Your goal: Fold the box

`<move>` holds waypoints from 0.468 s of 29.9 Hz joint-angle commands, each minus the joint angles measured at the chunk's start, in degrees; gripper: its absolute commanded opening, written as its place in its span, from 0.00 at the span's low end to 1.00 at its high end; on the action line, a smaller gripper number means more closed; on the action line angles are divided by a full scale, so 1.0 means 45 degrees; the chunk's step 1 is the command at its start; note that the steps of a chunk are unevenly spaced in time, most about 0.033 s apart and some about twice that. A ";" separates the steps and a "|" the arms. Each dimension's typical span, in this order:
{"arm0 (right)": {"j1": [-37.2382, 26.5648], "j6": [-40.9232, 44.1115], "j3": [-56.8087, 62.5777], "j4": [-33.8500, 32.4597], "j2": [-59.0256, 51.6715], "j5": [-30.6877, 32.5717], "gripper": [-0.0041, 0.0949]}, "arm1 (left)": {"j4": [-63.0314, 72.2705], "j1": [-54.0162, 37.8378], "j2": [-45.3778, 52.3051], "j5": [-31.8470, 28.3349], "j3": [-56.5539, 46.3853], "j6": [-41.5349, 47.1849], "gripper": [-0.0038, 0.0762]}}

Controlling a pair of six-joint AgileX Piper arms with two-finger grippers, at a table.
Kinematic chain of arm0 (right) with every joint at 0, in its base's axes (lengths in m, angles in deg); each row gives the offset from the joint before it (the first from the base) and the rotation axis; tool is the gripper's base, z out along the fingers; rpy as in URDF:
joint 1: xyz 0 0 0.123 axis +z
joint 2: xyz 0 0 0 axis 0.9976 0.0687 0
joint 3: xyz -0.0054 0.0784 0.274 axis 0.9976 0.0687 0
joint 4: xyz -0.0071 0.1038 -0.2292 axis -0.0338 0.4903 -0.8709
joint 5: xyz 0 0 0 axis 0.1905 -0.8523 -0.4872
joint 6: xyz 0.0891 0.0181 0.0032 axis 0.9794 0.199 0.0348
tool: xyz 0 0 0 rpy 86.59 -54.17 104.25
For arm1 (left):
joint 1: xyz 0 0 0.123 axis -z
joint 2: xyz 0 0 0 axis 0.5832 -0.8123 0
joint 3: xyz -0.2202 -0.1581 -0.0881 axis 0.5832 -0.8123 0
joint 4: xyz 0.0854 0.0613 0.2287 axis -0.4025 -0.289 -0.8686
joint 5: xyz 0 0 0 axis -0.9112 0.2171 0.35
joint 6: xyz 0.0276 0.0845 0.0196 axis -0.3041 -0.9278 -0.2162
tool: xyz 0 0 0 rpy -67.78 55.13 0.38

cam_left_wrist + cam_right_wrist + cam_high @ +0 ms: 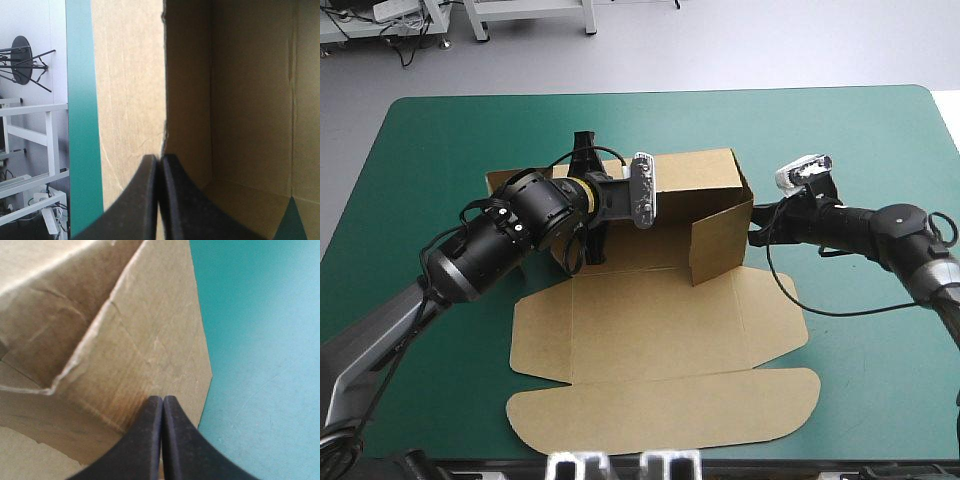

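While its lid and rounded flaps lie flat toward the near edge, the brown cut-board box (660, 330) sits at the middle of the teal-green table cover (880, 400) in the high view, with its far wall and right wall upright. The black-finned left gripper (615, 200) reaches in at the far wall's left end, and the black-finned right gripper (757, 225) meets the right wall's outer face. From the left wrist, the two fingers (140, 205) are all but closed, and an upright board edge runs down between them, with teal-green cover to one side and the box's shaded inside to the other. From the right wrist, the fingers (145, 445) are pressed together in one pointed arch, their tip against a flat brown panel of the box.
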 commanded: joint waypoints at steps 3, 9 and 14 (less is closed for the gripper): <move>-0.0095 -0.2882 0.0762 0.2175 -0.1074 -0.0118 0.02 | -0.0013 0.0059 0.0431 -0.0344 0.0274 0.0262 0.04; -0.0095 -0.3130 0.0736 0.1309 -0.1406 0.0101 0.09 | -0.0013 0.0059 0.0069 -0.0049 0.0274 0.0287 0.04; -0.0095 -0.2325 0.0736 -0.0708 -0.1631 0.1341 0.58 | -0.0013 0.0059 -0.0111 -0.0098 0.0274 0.0287 0.04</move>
